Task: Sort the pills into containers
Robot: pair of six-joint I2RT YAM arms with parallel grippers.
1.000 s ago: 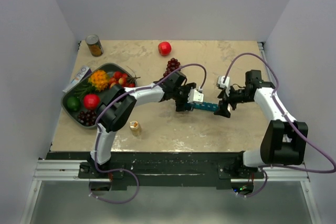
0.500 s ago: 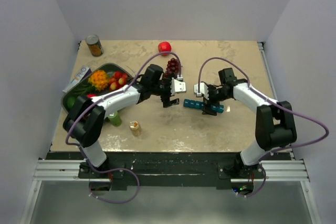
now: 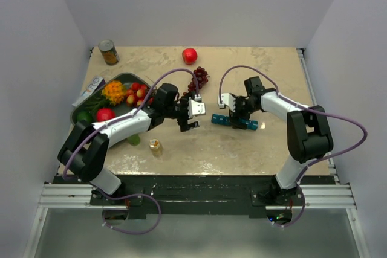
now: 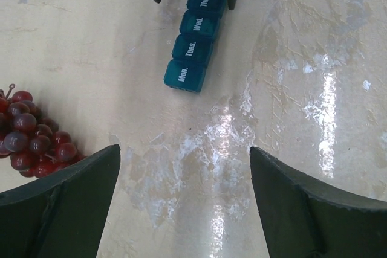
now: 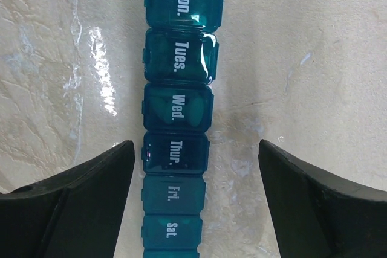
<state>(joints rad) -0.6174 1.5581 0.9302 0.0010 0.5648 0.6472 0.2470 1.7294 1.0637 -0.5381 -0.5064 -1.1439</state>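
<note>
The pill organiser (image 5: 177, 119) lies well off the table (image 3: 272, 149) edges, lids seemingly shut — sorting barely begun — my right gripper (image 5: 193, 149) spread around it, left gripper (image 4: 184, 149) open, both empty.

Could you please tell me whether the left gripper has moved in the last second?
Yes. The left gripper has pulled back leftward from the pill organiser, leaving a gap between them.
</note>
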